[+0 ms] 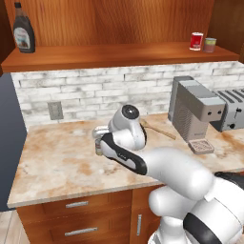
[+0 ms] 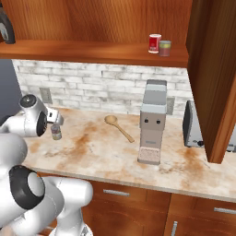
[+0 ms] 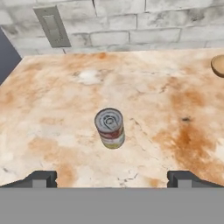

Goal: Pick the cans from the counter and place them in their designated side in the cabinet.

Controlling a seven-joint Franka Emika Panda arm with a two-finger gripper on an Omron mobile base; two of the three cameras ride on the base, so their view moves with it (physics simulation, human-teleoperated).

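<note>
Hovering above the olive-grey can [image 3: 110, 128], upright on the surface [image 3: 175, 109] toward its left end, back from the front edge. Fingers [image 3: 40, 179] wide, empty. Better to descend straight, centre the can between them, then close gently. Red can [image 1: 196, 41] already on cabinet shelf [image 1: 109, 56].

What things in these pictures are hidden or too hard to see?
- Can on the counter: in the left base view the arm covers part of it; its label is too small to read in the hand view.
- Syrup bottle: cut off by the right base view's left edge.
- Toaster: half hidden by the cabinet side in the right base view.
- Wooden spoon: its bowl sits behind the arm in the left base view.
</note>
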